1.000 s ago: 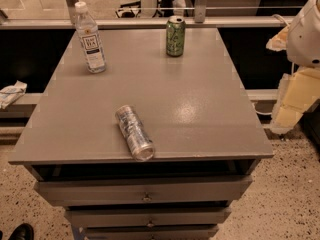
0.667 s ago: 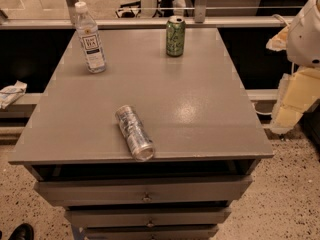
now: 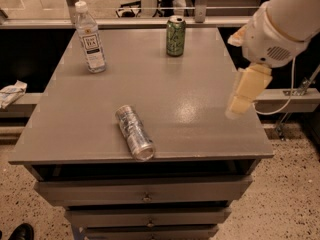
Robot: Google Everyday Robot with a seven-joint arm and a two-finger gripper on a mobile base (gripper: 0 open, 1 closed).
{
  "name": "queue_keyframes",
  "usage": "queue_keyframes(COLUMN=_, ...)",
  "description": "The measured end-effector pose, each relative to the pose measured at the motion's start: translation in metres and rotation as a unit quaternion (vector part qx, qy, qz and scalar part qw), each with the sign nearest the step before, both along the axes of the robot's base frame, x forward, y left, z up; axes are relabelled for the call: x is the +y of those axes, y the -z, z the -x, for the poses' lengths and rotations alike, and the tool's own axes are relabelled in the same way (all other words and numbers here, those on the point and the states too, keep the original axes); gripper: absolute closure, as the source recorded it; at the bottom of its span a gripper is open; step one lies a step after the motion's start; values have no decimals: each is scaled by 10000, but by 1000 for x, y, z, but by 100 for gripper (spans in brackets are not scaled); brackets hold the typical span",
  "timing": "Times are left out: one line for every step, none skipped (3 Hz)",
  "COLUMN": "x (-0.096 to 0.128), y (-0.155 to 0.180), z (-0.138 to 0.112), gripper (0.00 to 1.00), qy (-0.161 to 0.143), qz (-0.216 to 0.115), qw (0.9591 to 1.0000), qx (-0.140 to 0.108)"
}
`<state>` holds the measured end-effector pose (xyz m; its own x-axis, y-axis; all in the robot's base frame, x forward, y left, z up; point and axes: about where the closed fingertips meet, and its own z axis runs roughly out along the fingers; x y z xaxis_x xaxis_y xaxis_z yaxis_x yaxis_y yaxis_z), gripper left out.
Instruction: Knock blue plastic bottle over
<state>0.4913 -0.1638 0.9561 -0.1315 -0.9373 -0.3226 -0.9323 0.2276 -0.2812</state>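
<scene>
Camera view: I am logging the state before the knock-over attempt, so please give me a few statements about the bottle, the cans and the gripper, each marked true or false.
1. The slim clear plastic bottle with a white cap stands upright near the far left corner of the grey table. True.
2. The green can lies on its side. False: it stands upright near the table's far edge.
3. The silver patterned can lies on its side near the table's front edge. True.
4. The gripper touches the bottle. False: it hangs over the table's right side, well apart from the bottle and touching nothing.
</scene>
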Motion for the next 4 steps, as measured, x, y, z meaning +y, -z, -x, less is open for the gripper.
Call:
queue_keyframes(x=66, y=13, z=-54, gripper=0, qy=-296, qz=-694, qw=9965, qx=-363)
queue_keyframes(x=106, y=11, z=-85, gripper=0, qy=-307, qz=-1145, qw=9909, qx=-642)
queue_keyframes(x=109, y=8, z=-90, gripper=0, qy=-292, qz=-1204, qw=9895, qx=-738)
queue_keyframes(x=113, y=3, z=-97, gripper=0, qy=-222, qz=-1333, qw=9872, qx=-845)
